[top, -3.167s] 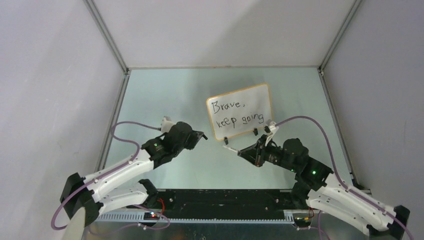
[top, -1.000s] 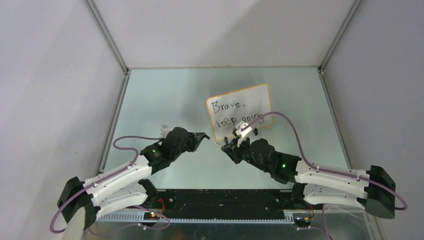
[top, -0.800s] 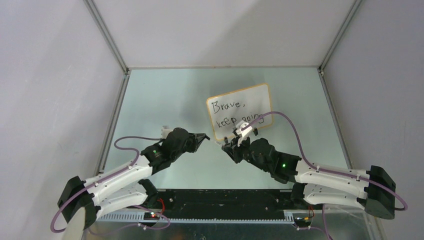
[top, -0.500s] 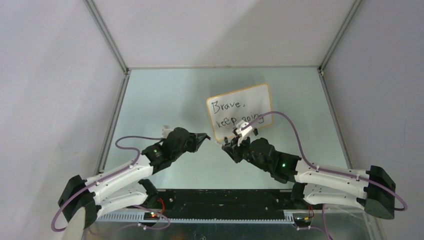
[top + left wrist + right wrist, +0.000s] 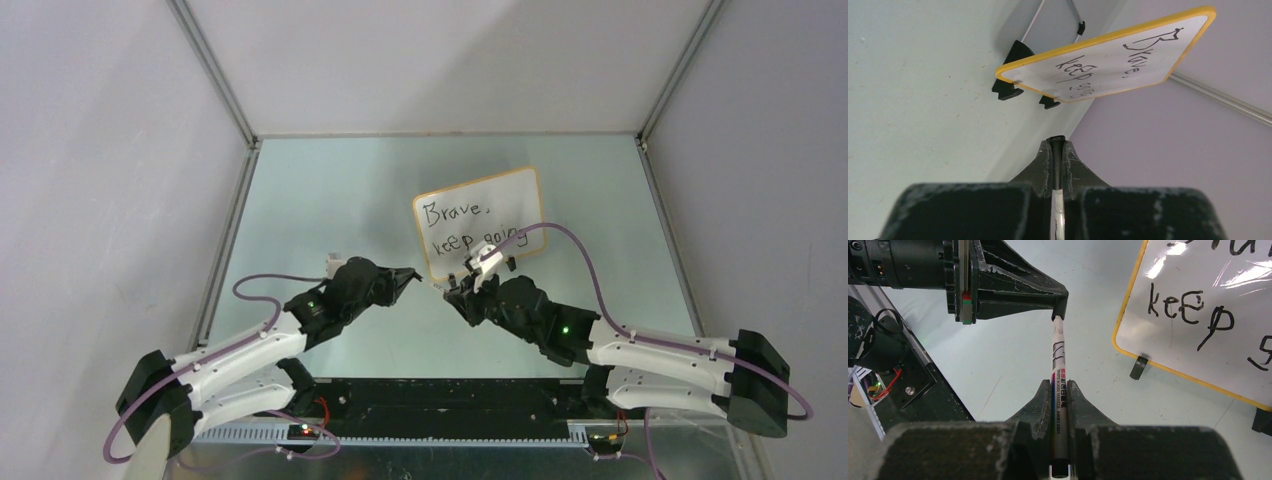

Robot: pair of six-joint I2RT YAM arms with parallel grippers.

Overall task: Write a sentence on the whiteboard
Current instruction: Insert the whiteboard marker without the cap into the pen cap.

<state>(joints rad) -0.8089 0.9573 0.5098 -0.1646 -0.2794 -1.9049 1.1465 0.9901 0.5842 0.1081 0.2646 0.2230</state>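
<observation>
Low in the middle of the overhead frame, the left tool (image 5: 408, 274) and right tool (image 5: 452, 293) face each other, and both are pressed together on the marker (image 5: 1058, 355): the right one clamps the white barrel, the left one nips the far end at its very fingertips. Just beyond them, right of centre on the surface (image 5: 330, 190), the whiteboard (image 5: 515, 195) stands propped on its black feet (image 5: 1139, 367). And the sentence (image 5: 455, 213) reads "Brave," over "keep going", with the right arm's purple cable (image 5: 560, 235) crossing the last word.
</observation>
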